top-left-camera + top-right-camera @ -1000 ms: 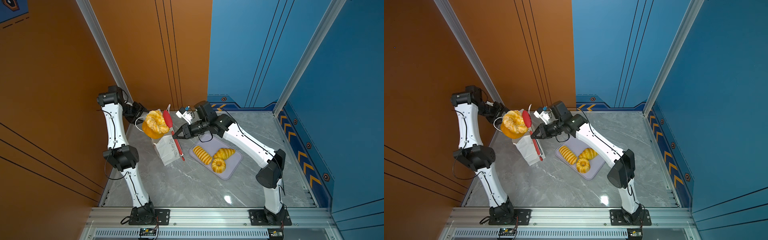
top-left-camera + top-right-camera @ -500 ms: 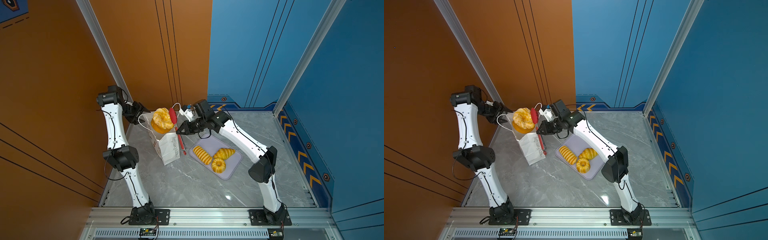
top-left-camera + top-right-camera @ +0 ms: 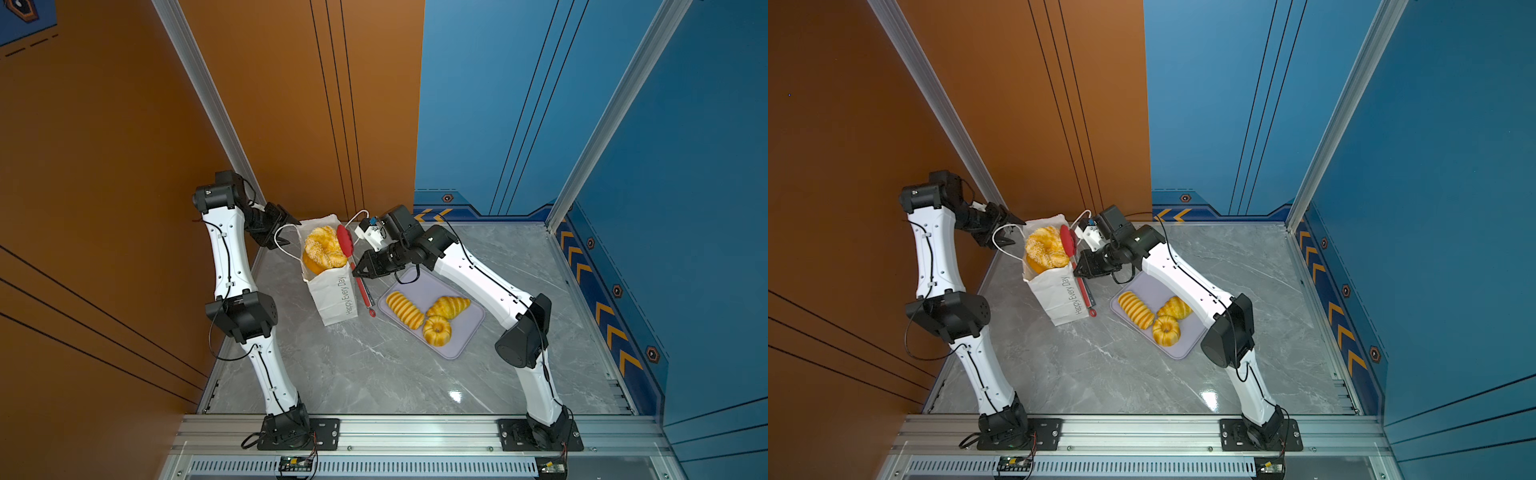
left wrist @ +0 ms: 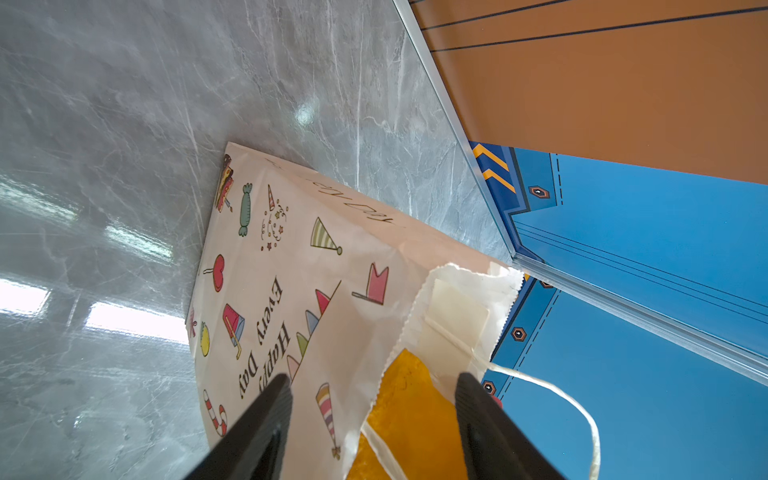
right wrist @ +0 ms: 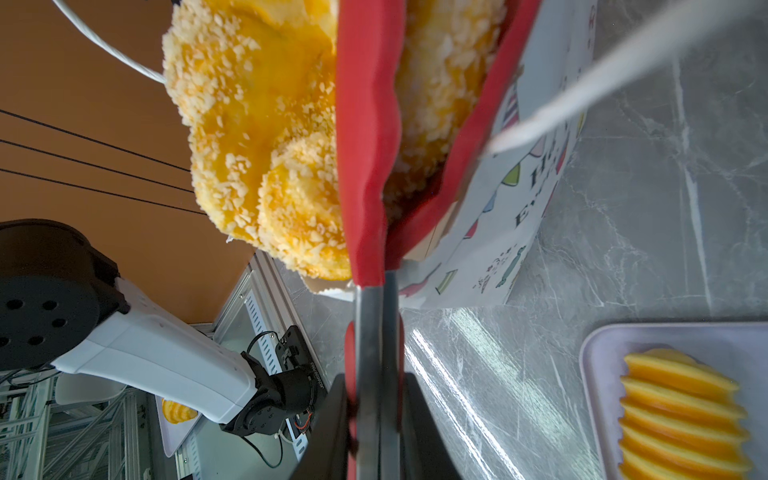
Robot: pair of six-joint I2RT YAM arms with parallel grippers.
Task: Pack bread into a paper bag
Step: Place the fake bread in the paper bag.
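Since a second ago we have carried the tall sesame-topped golden ring bun (image 3: 324,248) into the mouth of the white paper gift bag (image 3: 336,297), right gripper (image 3: 360,272) clamped on red silicone tongs (image 3: 363,289), left gripper (image 3: 291,229) standing apart at the rim; the wide bun may wedge and topple the bag.

A grey marble-look worktop (image 3: 374,374) sits boxed in by 2 wall colours: orange panels (image 3: 291,104) with dark lines along its left and far edges, blue panels (image 3: 498,104) along its far and right edges. Silver posts (image 3: 201,83) rise at the far corners, yellow chevrons (image 3: 604,309) line the right edge, and glare (image 3: 456,397) shines near the front rail (image 3: 415,432).
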